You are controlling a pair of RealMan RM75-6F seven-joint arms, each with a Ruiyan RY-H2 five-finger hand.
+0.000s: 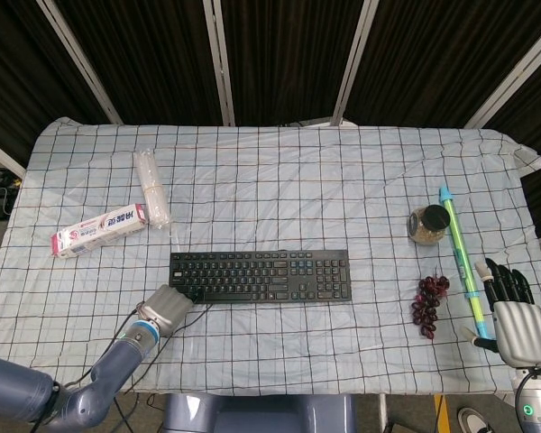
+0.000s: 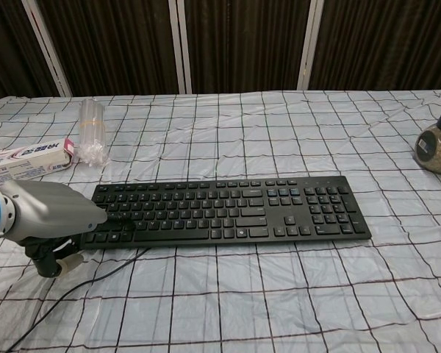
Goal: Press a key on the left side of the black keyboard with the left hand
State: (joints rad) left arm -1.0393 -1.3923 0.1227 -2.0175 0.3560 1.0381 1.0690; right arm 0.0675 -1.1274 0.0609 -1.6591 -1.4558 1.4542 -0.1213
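The black keyboard [image 1: 260,276] [image 2: 228,209] lies flat at the middle of the checked tablecloth. My left hand [image 1: 167,308] [image 2: 51,217] is at its front-left corner, with its grey back turned up. One dark fingertip [image 2: 116,218] reaches over the leftmost keys and touches them. Its other fingers [image 2: 50,257] are curled under, off the keyboard's near edge. Far to the right, my right hand [image 1: 516,316] rests near the table's front corner, fingers spread and holding nothing.
A toothpaste box [image 1: 99,229] [image 2: 26,158] and a clear plastic roll [image 1: 152,188] [image 2: 92,132] lie at the back left. A jar [image 1: 427,225] [image 2: 435,144], a green-blue stick [image 1: 460,262] and dark grapes [image 1: 429,302] are on the right. The keyboard's cable [image 2: 95,276] trails toward the front edge.
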